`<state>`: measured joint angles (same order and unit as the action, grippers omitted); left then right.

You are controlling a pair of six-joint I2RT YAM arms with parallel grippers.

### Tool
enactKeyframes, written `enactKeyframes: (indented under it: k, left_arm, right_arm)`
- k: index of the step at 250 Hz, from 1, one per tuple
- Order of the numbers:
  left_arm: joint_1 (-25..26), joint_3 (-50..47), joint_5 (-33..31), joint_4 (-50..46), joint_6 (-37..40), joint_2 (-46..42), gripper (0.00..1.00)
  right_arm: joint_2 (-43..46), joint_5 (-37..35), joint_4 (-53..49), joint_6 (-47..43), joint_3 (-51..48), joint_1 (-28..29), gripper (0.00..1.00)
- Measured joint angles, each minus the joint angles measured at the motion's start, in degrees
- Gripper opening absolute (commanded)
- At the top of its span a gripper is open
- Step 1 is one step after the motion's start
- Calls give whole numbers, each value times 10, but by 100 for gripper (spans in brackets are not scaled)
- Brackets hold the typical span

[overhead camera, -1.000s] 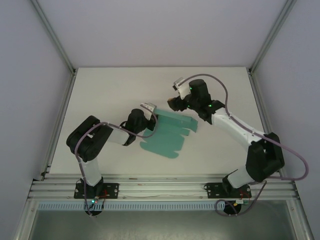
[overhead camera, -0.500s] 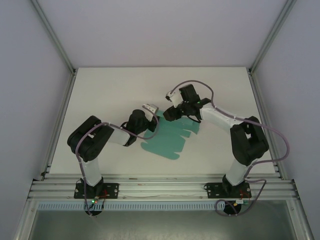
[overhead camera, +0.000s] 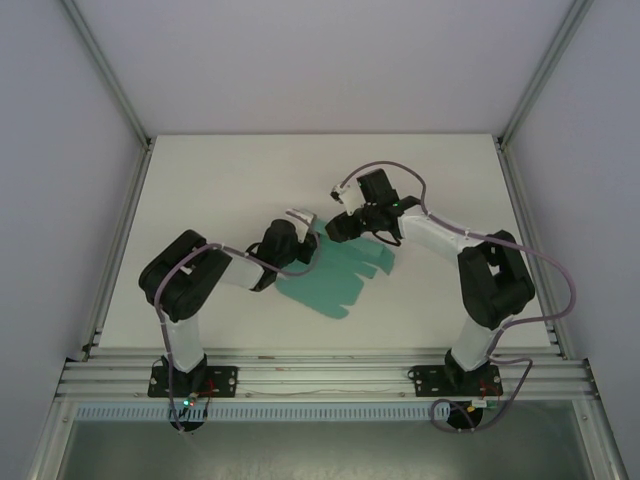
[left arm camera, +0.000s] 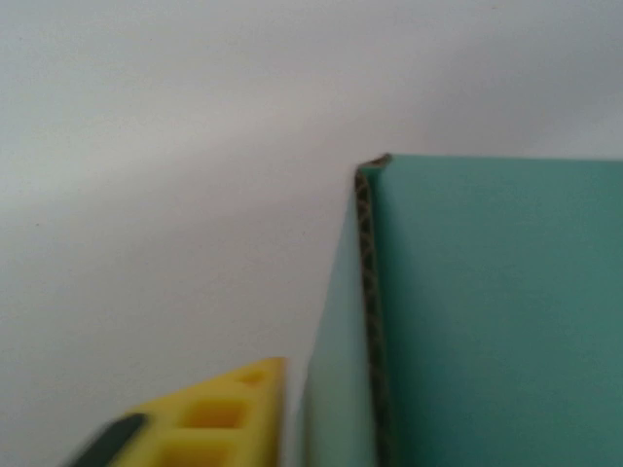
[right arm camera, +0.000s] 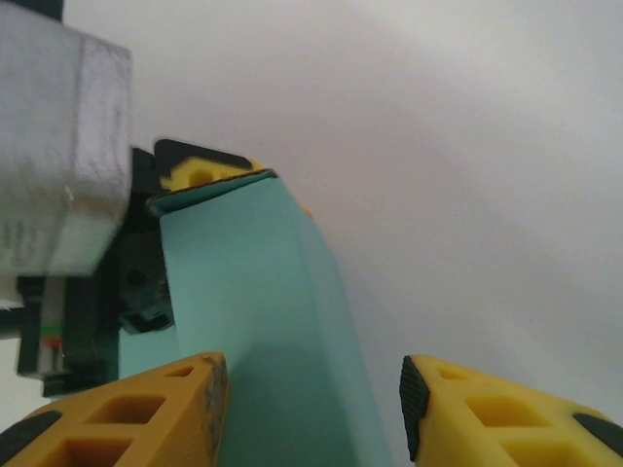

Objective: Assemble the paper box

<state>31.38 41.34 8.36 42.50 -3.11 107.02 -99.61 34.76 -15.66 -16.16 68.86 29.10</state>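
**Box** [overhead camera: 335, 275]: teal die-cut sheet lying mid-table between the two grippers. Its far panel is folded up. The rounded flaps point right, and the near corner lies flat on the table [overhead camera: 220, 190]. In the left wrist view the raised panel [left arm camera: 496, 311] shows its cut corrugated edge standing upright, just beside one yellow finger [left arm camera: 209, 423].

**Left gripper** [overhead camera: 299, 218]: closing on the top corner of the raised panel. In the right wrist view its fingertip [right arm camera: 200, 173] caps that corner of the box [right arm camera: 253, 311].

**Right gripper** [overhead camera: 340, 226]: jaws parted to a middling width, straddling the raised panel from the far side and gripping nothing. In the right wrist view [right arm camera: 311, 375], one finger [right arm camera: 127, 413] sits just beside the card face; whether it touches cannot be told. The other finger [right arm camera: 487, 418] stands apart from the card, with bare table in the gap.

**Clearance:**
- The two grippers are close together over the sheet's far-left corner, so room there is tight.
- There is open table beyond the sheet on the far, left and right sides.
- The side posts [overhead camera: 118, 230] are well apart from the sheet.
- The near rail [overhead camera: 330, 375] is clear of the near corner.
- A cable [overhead camera: 385, 170] loops over the right wrist.
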Motion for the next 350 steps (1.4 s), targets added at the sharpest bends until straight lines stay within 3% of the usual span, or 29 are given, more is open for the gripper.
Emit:
enactKeyframes:
  k: [29, 69, 105, 151, 194, 221, 239, 287, 312, 337, 350]
  left_arm:
    - [2, 7, -5, -5, -1, 2, 0]
    - [2, 22, -14, -32, -20, 2, 0]
    - [-12, 37, -8, -68, -67, -4, 0]
    - [-75, 38, 68, -105, -143, -36, 0]
    - [-106, 47, 153, -114, -184, -53, 0]
    - [-104, 47, 190, -123, -193, -63, 0]
    - [-103, 49, 198, -137, -195, -69, 0]
    - [-103, 59, 207, -166, -195, -71, 0]
    - [-103, 68, 213, -181, -195, -71, 0]
    - [-101, 76, 209, -193, -195, -71, 0]
    - [-101, 78, 201, -202, -196, -71, 0]
  right_arm:
    - [-2, -1, -3, 7, 5, -2, 51]
    - [9, -36, -4, 42, 2, -2, 64]
    - [102, -87, -23, 66, -47, -7, 77]
    - [276, -78, -40, 99, -107, -62, 81]
    - [305, -46, -37, 97, -144, -69, 77]
    - [266, -45, -30, 94, -143, -69, 70]
    - [240, -42, -26, 85, -138, -69, 59]
    - [206, -4, 3, 53, -128, -69, 49]
    - [193, 19, 23, 47, -127, -69, 34]
    - [180, 34, 36, 46, -122, -69, 2]
    - [175, 40, 35, 43, -117, -69, 0]
